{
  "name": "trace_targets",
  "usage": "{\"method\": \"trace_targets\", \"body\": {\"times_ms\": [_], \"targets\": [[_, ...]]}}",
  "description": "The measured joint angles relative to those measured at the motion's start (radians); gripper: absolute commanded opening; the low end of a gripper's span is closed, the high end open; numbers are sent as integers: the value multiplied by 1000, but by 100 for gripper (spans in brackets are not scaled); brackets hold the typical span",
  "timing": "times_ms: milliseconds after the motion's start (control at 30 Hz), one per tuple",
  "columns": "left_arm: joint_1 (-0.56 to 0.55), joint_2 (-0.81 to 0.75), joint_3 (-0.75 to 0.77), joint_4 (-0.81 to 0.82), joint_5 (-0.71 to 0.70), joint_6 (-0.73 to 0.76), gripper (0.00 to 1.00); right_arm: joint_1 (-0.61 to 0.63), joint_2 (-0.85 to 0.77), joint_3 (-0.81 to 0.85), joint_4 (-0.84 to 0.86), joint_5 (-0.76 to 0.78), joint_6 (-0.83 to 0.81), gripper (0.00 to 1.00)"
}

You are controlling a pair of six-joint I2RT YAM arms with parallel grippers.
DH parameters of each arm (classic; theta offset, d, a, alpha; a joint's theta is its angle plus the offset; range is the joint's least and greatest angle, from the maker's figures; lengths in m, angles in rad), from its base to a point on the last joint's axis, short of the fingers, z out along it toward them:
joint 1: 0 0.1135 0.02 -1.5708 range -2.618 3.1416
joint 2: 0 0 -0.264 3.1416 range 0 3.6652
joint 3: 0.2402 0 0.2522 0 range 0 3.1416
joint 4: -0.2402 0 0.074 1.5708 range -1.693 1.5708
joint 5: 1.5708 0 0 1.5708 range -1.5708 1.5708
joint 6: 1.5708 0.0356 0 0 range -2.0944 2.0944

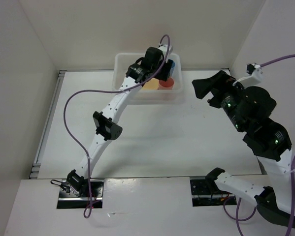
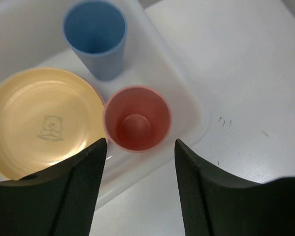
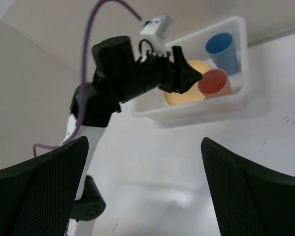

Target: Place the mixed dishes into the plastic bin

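Note:
The plastic bin (image 1: 121, 66) stands at the back of the table. Inside it lie the yellow-orange plate (image 2: 44, 120), the red cup (image 2: 136, 119) and the blue cup (image 2: 95, 37), both cups upright. A thin pink edge shows under the yellow plate; the purple plate is hidden. My left gripper (image 2: 140, 187) is open and empty, hovering over the bin's right part, above the red cup. My right gripper (image 1: 201, 88) is open and empty, above the table to the right of the bin. Its wrist view shows the bin (image 3: 196, 110) and the left gripper over it.
White walls enclose the table on the left, back and right. The left arm (image 1: 108, 125) stretches diagonally across the middle of the table. The right arm's bulk (image 1: 255, 118) sits at the right side. A purple cable (image 1: 71, 123) loops left of the left arm.

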Motion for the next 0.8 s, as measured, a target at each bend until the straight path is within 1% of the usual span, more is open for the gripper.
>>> {"method": "trace_targets", "body": {"times_ms": [33, 67, 100, 167, 267, 333, 433, 567, 633, 667, 767, 800], "targets": [[0, -26, 0, 0, -2, -2, 69, 0, -16, 0, 0, 16, 0, 99], [0, -52, 0, 0, -6, 0, 80, 0, -37, 0, 2, 31, 5, 99], [0, -84, 0, -1, -11, 0, 88, 0, -60, 0, 6, 43, 12, 99], [0, -157, 0, -10, -29, -2, 100, 0, -105, -1, 15, 62, 28, 99], [3, -282, 11, -58, -63, -11, 100, 0, -174, -11, 38, 87, 56, 99], [9, -345, 56, -113, -83, -30, 100, 0, -193, -21, 47, 95, 71, 99], [21, -471, 59, -188, -114, -61, 100, 0, -177, -51, 35, 98, 91, 99], [20, -657, -13, -296, -171, -113, 100, 0, -121, -166, 24, 91, 121, 99], [6, -758, -87, -349, -196, -140, 100, -5, -101, -246, 13, 66, 131, 99], [0, -816, -149, -360, -206, -156, 100, -7, -86, -277, 11, 45, 132, 99], [-8, -1036, -455, -358, -220, -181, 100, -7, -11, -338, 6, -38, 134, 99], [-8, -1122, -600, -314, -223, -188, 100, -7, 18, -349, 4, -66, 134, 99]]}}
